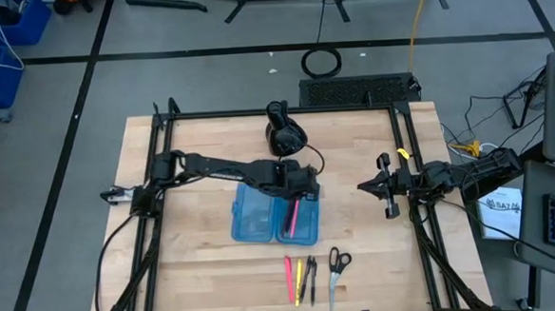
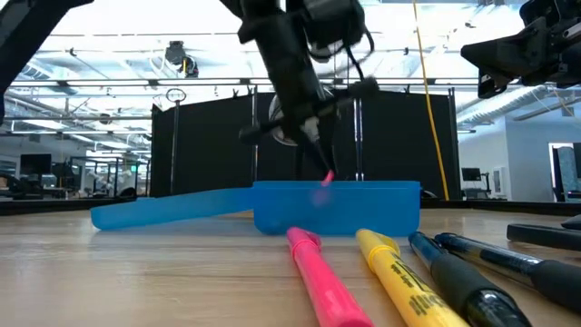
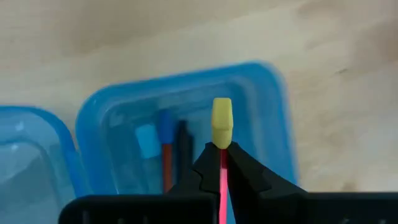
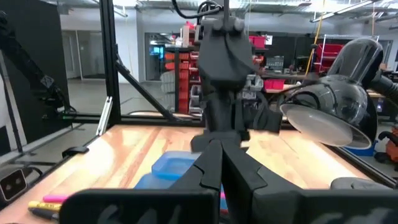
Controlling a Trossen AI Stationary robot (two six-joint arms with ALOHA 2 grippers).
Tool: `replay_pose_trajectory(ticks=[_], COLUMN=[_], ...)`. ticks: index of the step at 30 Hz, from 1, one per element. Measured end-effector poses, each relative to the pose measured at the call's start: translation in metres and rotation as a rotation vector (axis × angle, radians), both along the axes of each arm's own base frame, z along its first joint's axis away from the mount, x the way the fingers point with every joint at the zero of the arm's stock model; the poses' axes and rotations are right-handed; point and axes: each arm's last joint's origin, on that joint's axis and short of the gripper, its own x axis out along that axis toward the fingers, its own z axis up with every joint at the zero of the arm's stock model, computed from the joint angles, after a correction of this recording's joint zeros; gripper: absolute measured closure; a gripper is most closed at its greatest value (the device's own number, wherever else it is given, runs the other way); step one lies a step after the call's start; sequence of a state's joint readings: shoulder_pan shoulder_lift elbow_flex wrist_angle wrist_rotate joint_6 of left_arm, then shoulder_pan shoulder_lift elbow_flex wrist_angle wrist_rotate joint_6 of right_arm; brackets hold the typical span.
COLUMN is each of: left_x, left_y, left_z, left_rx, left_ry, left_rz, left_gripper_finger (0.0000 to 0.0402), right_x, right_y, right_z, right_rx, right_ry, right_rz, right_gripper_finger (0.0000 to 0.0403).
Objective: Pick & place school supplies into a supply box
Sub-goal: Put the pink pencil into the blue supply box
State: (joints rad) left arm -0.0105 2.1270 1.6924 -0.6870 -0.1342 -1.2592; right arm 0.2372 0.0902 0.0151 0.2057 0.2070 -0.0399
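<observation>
Clamping a pink pencil (image 3: 222, 180), left gripper (image 1: 299, 194) over blue case (image 1: 252, 219), wooden table (image 1: 198, 264), bright hall behind.

Both arms are matte black throughout, built of slim tubular links joined by bulkier rounded joint housings, and black cables trail from their bases in loops down the sides of the frame. The left end effector (image 3: 222, 180) has two dark angular fingers (image 3: 249, 171) that taper to blunt points from a flat black crossbar. The right end effector (image 1: 386, 197) has the same black forked shape, with a small yellow tag at about 1 o'clock from it.
</observation>
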Motion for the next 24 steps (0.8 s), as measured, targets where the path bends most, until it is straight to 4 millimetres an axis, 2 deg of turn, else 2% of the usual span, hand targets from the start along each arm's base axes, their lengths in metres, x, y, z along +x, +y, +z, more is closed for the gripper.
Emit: replay_pose_trajectory(ticks=[4,16,24], left_x=[0.001,-0.008,-0.007], left_y=[-0.004,-0.008,-0.011], left_z=[-0.01,-0.016,-0.027], left_rx=[-0.025,-0.014,0.006], left_ry=[0.027,0.134,0.175], left_rz=[-0.016,0.015,0.01], left_gripper_finger=[0.0393,0.0392,0.0391], right_x=[0.0,0.0,0.0], right_y=[0.0,0.0,0.0], right_z=[0.0,0.0,0.0], right_rx=[-0.002,-0.008,-0.009], right_ry=[0.001,0.0,0.0], right_rz=[0.0,-0.001,-0.002], right_gripper_finger=[0.0403,0.0403,0.0403])
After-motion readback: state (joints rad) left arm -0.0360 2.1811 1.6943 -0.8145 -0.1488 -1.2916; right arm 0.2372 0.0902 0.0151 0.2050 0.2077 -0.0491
